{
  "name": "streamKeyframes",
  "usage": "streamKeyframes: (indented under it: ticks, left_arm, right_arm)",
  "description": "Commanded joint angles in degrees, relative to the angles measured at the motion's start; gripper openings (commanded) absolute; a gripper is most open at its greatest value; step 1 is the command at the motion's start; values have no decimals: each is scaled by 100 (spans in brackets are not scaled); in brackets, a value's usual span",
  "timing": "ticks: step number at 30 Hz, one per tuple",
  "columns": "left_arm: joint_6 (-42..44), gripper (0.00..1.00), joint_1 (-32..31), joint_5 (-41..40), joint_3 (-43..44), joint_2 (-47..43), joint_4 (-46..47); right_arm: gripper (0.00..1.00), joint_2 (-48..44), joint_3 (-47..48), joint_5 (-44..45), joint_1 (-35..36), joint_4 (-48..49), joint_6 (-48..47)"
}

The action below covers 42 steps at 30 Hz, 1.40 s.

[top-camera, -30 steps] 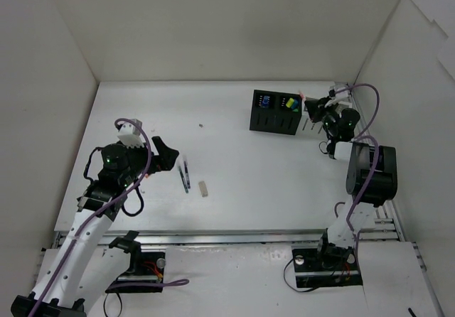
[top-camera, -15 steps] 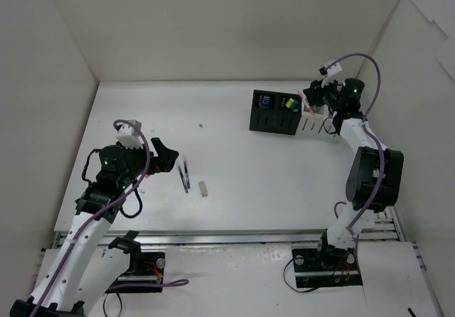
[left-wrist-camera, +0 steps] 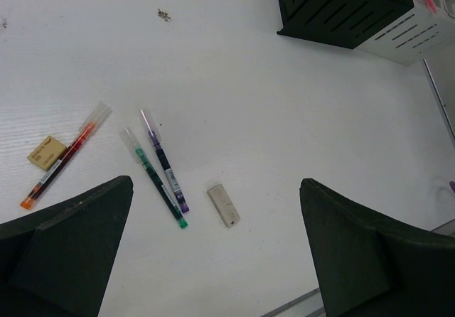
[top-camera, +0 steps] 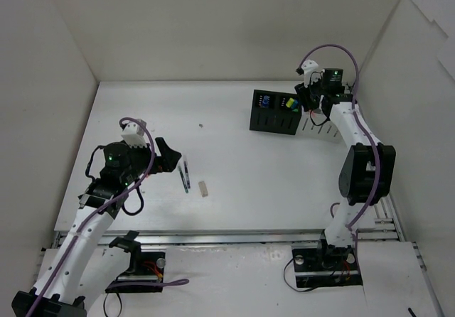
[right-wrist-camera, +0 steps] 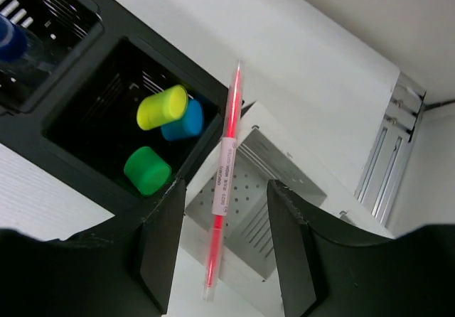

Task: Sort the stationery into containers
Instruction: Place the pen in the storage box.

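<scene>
My right gripper (right-wrist-camera: 224, 249) hovers open over the white perforated box (right-wrist-camera: 284, 189). A thin red pen (right-wrist-camera: 226, 168) lies across the top of that box between my fingers, touching neither. The black box (right-wrist-camera: 85, 118) beside it holds yellow (right-wrist-camera: 162, 108), blue and green (right-wrist-camera: 147, 170) highlighters, and a blue-capped bottle (right-wrist-camera: 11, 40) in its other compartment. My left gripper (left-wrist-camera: 215, 182) is wide open above the table. Under it lie a green pen (left-wrist-camera: 153, 178), a purple pen (left-wrist-camera: 165, 160), a pale eraser (left-wrist-camera: 223, 205), an orange-red pen (left-wrist-camera: 64, 157) and a tan block (left-wrist-camera: 47, 152).
The black box (top-camera: 276, 111) and the white box (top-camera: 320, 121) stand together at the back right, close to the right wall. The loose pens (top-camera: 185, 176) and eraser (top-camera: 204, 189) lie left of centre. A metal rail (right-wrist-camera: 387, 168) runs along the right edge.
My right gripper has turned above the boxes, and its jaws have opened, letting go of the red pen on the white box. The left arm has barely moved.
</scene>
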Motion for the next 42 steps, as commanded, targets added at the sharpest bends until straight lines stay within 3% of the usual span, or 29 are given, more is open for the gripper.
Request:
streamKeyframes:
  ticks: [1,7,12,14,20,21,27,32,42]
  left_arm:
    - [97,100,5,98,125,1,277]
    - [106,99,5,80,134,53,285]
    - [115,99,5,80,160,141,285]
    - [123,100,5,80,169,168,285]
    - [132,99,5,107,195,220,321]
    - [150,99,5,107,195,229,312]
    - [159,99,5,124,187,203,347]
    - [150,99,5,159,195,264,435]
    - [115,99,5,256,274,449,611]
  right_arm:
    - [47,109,333,308,-39,-280,-63]
    - [40,382,588,203,-30,-482,-19]
    - [23,540,737,247,-21,-517,95]
    - [12,549,781,255,-30,-526,139]
    - [6,461,869,133,-47,-517,174]
    - [0,453,869,106,-47,-517,174]
    - [0,312,878,-446,-188,-395,261]
    - [0,-109,18,-1528,-618,1866,1139]
    - [0,-234,-924,-1951,-900,4386,1817]
